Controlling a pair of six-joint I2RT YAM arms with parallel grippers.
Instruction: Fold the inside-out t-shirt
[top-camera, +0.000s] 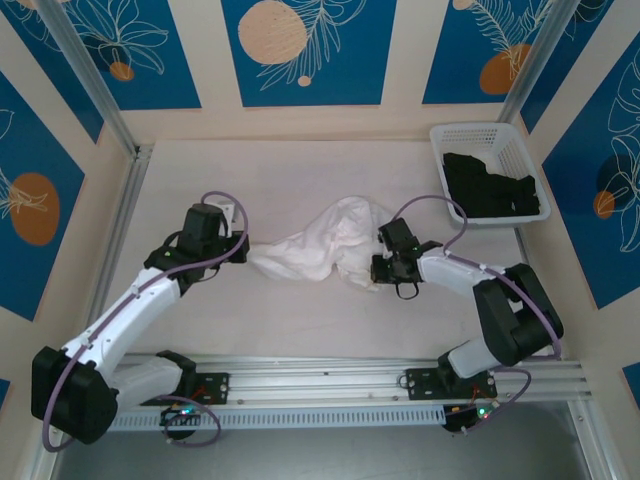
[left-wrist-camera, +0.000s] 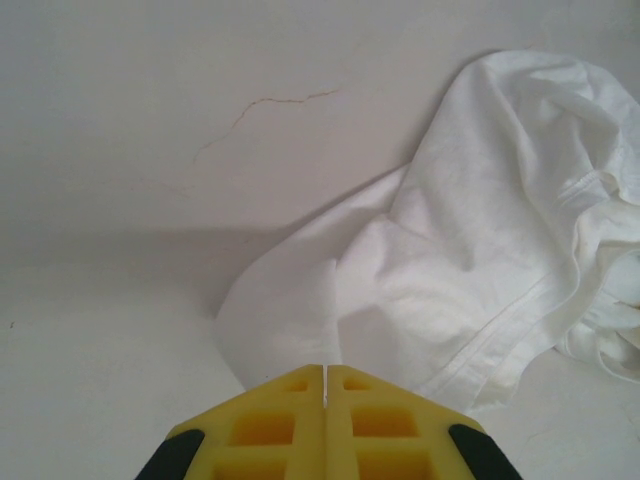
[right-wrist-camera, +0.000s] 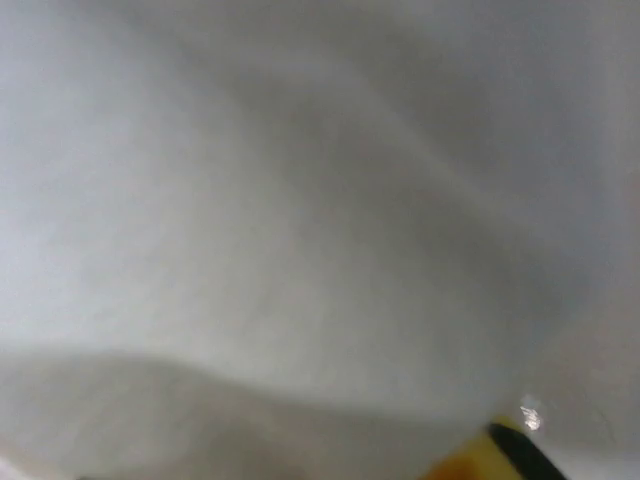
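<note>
**Inside-out t-shirt (top-camera: 320, 245) bunched mid-table, pinched at its left end**

Largest in view is the table (top-camera: 300, 170), a pale surface walled by blue panels (top-camera: 300, 50) with orange discs and leaf outlines. On it the inside-out t-shirt lies between the two arms as a crumpled white heap, not spread flat. Its left end tapers to a point, which I read as cloth drawn toward the gripper that has hold of it.

At the far right corner stands a white basket (top-camera: 480, 133) with a black garment (top-camera: 495, 190) in it. It is well apart from the shirt, probably set there to keep out of the work.

The left gripper (left-wrist-camera: 326, 372) has its yellow fingers pressed together, and in the left wrist view a sliver of white cloth appears caught between them. It seems to hold the shirt's edge, likely as an anchor for pulling the cloth out flat.

The right gripper (top-camera: 383, 270) sits at the shirt's right side, against the cloth. Its wrist view is a blur of white fabric with a corner of one yellow finger (right-wrist-camera: 470, 462), so I cannot tell whether it is wide, narrow or gripping.

No brand, label or writing can be read anywhere, and no tag shows on the shirt.
</note>
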